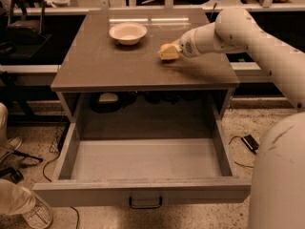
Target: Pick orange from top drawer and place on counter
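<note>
While the top drawer (pixel 143 187) stands pulled out toward the camera, its flat grey floor and slanted side walls showing and its small dark handle (pixel 145 204) at the middle of the front, the hand (pixel 167 53) sits low over the desk (pixel 109 68), right of centre. A pale arm (pixel 248 32) reaches in to it from the right. Whether the hand is clenched or released, I cannot tell. The orange (pixel 164 47) shows only as a small rounded orange patch at the tip of the hand, just above or on the desk; which of the two cannot be made out. A shallow white bowl (pixel 127 33) rests on the desk further back and to the left, apart from the hand.
</note>
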Robot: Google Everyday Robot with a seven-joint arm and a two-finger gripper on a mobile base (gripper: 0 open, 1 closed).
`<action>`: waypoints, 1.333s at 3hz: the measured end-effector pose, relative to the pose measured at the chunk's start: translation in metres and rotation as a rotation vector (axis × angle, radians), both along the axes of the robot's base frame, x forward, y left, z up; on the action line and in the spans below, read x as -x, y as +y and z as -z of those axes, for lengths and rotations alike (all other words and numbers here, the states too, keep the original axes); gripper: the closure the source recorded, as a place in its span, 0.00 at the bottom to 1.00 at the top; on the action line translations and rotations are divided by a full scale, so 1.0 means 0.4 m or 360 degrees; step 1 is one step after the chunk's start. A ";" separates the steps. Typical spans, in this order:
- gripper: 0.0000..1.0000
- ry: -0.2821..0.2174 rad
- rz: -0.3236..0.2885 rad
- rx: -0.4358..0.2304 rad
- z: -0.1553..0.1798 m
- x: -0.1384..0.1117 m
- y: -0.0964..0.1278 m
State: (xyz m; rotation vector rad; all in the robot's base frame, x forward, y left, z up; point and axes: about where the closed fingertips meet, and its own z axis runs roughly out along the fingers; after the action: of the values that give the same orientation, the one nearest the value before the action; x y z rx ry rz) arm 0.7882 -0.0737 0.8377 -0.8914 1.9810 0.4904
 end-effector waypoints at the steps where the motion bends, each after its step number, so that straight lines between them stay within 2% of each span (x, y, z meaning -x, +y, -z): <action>1: 0.02 0.0008 -0.0006 -0.0005 0.004 0.000 -0.003; 2: 0.00 -0.0009 0.0005 -0.0039 -0.008 0.014 -0.024; 3: 0.00 -0.0043 0.0044 -0.0080 -0.026 0.038 -0.072; 4: 0.00 -0.0136 0.0129 -0.0175 -0.075 0.101 -0.153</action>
State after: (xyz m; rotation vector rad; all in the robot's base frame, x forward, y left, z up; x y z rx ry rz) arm 0.7479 -0.1347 0.8678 -0.7489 1.8858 0.5017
